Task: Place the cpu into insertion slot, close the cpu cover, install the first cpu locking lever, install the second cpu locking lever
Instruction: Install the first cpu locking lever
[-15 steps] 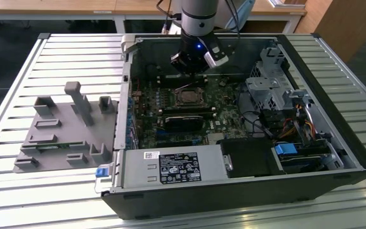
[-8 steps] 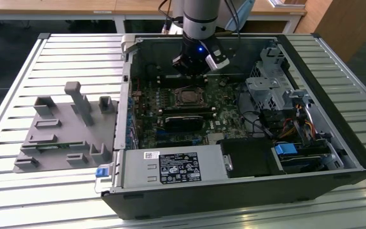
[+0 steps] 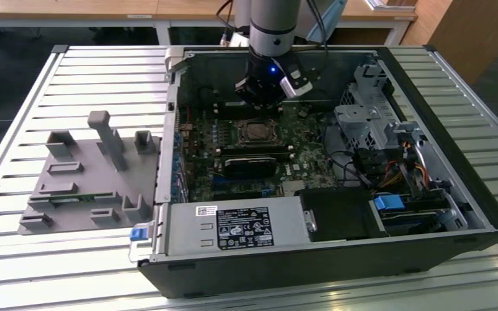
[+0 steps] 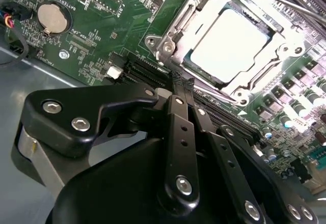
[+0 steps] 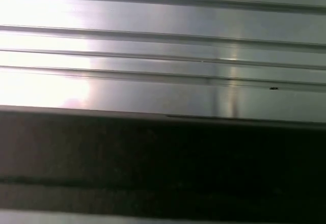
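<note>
Hovering with fingers (image 4: 175, 89) pressed together and empty just beside the insertion slot (image 3: 255, 131), where the cpu (image 4: 232, 43) already sits under the closed cpu cover (image 4: 175, 28); probably light, rigid, fragile, best pinched by edges.

My exterior view is unevenly lit and sharp; the slatted table (image 3: 41, 259) glares pale toward 7 o'clock, while the case (image 3: 336, 259) interior stays dim. In the second wrist view the cpu (image 4: 235, 45) at 1 o'clock blows out nearly white, and the gripper (image 4: 179, 89) up close reads soft and black with small highlights. In the first wrist view I get blurred slats with a hot glare patch at 9 o'clock and a dark band below.
</note>
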`<action>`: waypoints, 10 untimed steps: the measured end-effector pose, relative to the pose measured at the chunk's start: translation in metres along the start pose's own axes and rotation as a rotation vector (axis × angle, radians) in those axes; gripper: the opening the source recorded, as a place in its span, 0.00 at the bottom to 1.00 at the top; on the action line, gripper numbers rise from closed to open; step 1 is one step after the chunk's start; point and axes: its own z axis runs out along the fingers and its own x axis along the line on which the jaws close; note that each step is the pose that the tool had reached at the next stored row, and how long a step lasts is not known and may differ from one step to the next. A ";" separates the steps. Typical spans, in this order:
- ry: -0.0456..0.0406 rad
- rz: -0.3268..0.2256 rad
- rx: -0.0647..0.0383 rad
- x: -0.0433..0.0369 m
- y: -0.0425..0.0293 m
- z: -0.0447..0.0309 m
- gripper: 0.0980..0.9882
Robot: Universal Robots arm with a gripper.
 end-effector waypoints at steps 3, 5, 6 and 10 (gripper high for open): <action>0.0002 0.000 0.006 0.0000 -0.0001 0.0023 0.01; 0.0005 0.000 0.011 -0.0002 -0.0002 0.0037 0.01; 0.0007 0.000 0.013 -0.0002 -0.0003 0.0044 0.01; 0.0010 0.000 0.019 -0.0003 -0.0004 0.0061 0.01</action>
